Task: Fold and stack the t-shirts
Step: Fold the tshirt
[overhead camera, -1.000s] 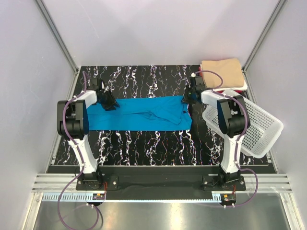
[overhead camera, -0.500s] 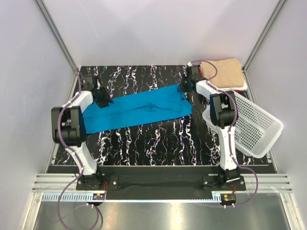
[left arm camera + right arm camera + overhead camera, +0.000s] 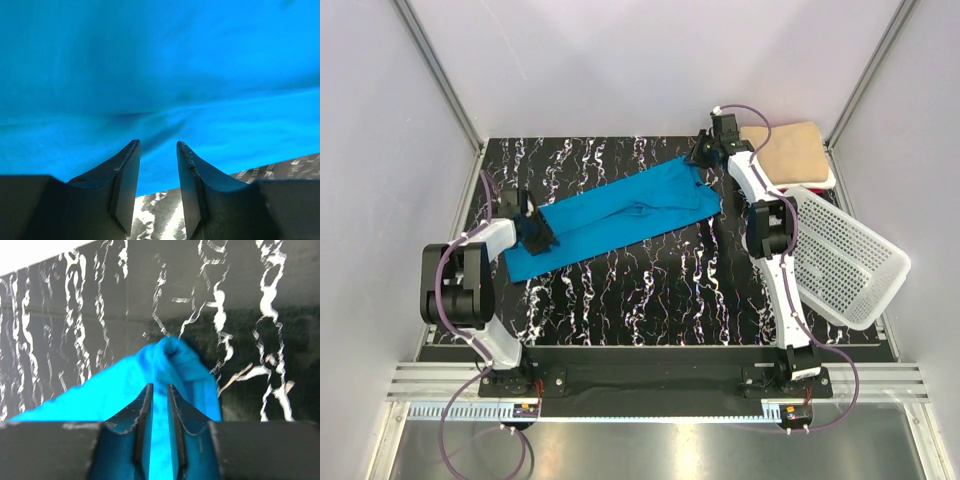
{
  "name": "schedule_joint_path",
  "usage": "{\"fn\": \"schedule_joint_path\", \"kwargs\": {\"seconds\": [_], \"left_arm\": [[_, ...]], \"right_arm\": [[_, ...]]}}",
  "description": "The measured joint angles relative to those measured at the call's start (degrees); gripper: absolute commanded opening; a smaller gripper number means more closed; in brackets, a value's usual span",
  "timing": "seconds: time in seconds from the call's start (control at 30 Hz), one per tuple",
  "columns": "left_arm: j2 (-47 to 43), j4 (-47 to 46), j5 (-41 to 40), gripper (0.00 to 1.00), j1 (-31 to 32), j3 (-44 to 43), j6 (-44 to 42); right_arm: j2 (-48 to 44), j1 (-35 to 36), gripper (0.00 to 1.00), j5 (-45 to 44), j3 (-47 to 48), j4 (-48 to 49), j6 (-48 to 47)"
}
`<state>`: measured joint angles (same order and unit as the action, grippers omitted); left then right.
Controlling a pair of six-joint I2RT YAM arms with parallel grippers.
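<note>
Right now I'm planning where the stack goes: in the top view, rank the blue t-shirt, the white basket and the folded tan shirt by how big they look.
1. blue t-shirt, stretched diagonally across the table
2. white basket, partly hidden by the right arm; it may be close to the shirt
3. folded tan shirt, clearly smallest

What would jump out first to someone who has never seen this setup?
The bright blue t-shirt, stretched slantwise across the black marbled table. The right gripper is just opening at its far end; the left gripper sits at its near-left end. A white basket tilts at the right edge.
</note>
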<state>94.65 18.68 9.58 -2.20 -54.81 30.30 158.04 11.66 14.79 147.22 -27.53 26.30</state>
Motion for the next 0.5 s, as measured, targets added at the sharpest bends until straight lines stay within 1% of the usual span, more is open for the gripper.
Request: {"fn": "schedule_joint_path", "kwargs": {"seconds": [0.03, 0.07, 0.2, 0.3, 0.37, 0.5], "left_arm": [[0.5, 0.1, 0.0, 0.4, 0.1, 0.6, 0.1], [0.6, 0.2, -0.1, 0.4, 0.2, 1.2, 0.2], [-0.6, -1.6, -0.9, 0.4, 1.3, 4.1, 1.1], [-4.0, -3.9, -1.5, 0.39, 2.2, 8.5, 2.6], [-6.5, -5.1, -1.8, 0.39, 3.3, 11.3, 3.8], [-11.9, -7.0, -3.4, 0.39, 7.8, 17.0, 6.6]], "right_arm": [[-0.5, 0.0, 0.31, 0.3, -0.4, -0.2, -0.1], [-1.5, 0.0, 0.33, 0.7, -1.5, -0.6, -0.2], [-8.2, 0.0, 0.34, 1.0, -9.5, -1.6, -0.3], [-14.6, 0.1, 0.31, 1.2, -16.0, -2.1, 0.1], [-19.8, 0.2, 0.25, 0.8, -21.6, -2.2, 0.5], [-29.0, 1.2, 0.18, -0.8, -32.9, -0.8, 1.7]]}}
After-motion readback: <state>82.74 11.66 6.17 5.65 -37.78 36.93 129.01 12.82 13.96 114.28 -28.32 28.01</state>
